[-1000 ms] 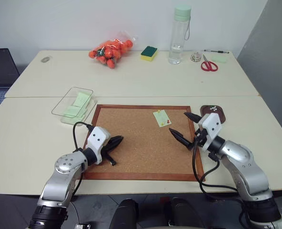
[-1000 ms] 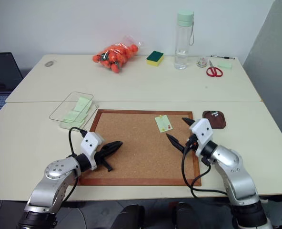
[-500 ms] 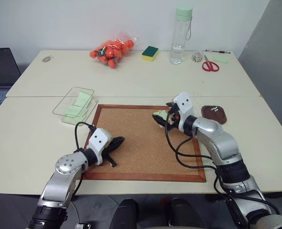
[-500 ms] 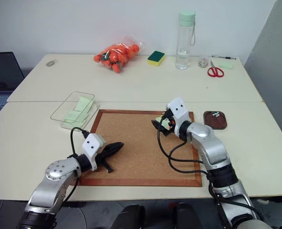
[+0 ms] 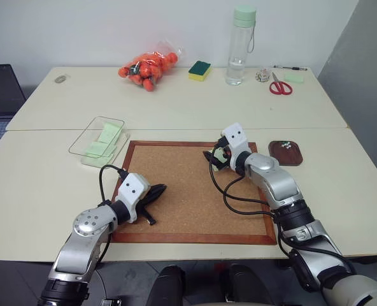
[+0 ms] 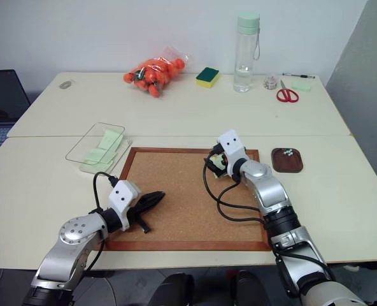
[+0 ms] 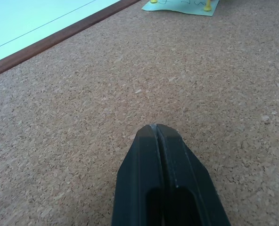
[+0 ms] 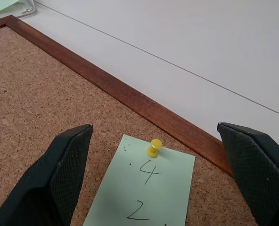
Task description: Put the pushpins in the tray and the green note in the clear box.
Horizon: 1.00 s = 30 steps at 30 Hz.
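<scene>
- The green note (image 8: pixel 142 188) lies flat on the cork board (image 5: pixel 182 197), near the board's far edge, and is held there by a yellow pushpin (image 8: pixel 153 147) through its far end. It has handwritten digits on it. In my left wrist view a second yellow pin stands at another corner of the same note.
- Nearest to me, my left end effector (image 5: pixel 155 189) rests low over the near left part of the cork board. Its two black fingers are pressed together with nothing between them.
- Farther in, my right end effector (image 8: pixel 153 179) hangs over the pinned note. Its fingers (image 8: pixel 69 165) are spread wide, one on each side of the note and the yellow pushpin. They are not touching either.
- To the right of the board, on the bare tabletop (image 5: pixel 341 191), sits the small dark tray (image 5: pixel 285 153). A few pale pushpins already lie in it.
- To the left of the board's far corner is the clear box (image 5: pixel 96 137), with pale green notes lying in and beside it.
- Along the far side of the tabletop I see a bag of orange fruit (image 5: pixel 147 67), a green-and-yellow sponge (image 5: pixel 199 70), a tall water bottle (image 5: pixel 241 44) and red-handled scissors (image 5: pixel 279 86).
</scene>
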Available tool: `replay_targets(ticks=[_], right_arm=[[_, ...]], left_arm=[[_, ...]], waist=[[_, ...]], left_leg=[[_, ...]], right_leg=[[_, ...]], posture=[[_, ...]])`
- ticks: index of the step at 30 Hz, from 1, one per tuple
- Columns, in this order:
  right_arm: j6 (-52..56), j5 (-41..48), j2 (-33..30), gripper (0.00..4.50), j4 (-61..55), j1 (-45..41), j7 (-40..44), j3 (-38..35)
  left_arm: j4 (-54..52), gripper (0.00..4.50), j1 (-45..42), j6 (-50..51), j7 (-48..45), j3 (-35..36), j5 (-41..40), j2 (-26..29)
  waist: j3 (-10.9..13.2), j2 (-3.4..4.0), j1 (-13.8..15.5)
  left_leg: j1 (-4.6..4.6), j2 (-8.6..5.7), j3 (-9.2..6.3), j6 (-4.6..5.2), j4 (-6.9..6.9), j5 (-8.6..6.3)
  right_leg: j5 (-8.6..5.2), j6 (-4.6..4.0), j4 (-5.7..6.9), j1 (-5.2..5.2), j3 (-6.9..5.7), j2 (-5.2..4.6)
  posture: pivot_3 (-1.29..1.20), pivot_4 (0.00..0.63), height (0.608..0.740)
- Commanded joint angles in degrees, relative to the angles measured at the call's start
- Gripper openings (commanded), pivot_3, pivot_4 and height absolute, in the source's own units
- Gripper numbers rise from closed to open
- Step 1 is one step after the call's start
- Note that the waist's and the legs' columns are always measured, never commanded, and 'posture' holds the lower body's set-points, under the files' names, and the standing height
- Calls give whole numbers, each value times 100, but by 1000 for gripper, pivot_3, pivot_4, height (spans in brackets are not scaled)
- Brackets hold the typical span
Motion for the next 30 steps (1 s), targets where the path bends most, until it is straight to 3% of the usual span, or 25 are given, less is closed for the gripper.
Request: replay_targets(ticks=[1,18,30], right_arm=[[-192,-63,64,3453,-33,-82,-21,-74],[-381,-218,249,117,561,-220,-69,-97],[-347,-83,349,7,431,-211,-41,-215]], left_arm=[[15,0,179,115,-65,-171,44,-1],[62,0,209,95,-34,-93,72,26],[18,0,300,73,-13,-103,94,-12]], waist=[[0,0,-1],[0,1,-31],[0,1,-99]], left_leg=[[0,0,0,0,0,0],[1,2,5,1,-2,0],[2,3,5,1,-1,0]], right_leg=[[0,0,0,0,0,0],[0,0,2,-4,5,0],[2,-1,3,-4,6,1]], posture=[[0,150,740],[0,150,740],[0,150,740]])
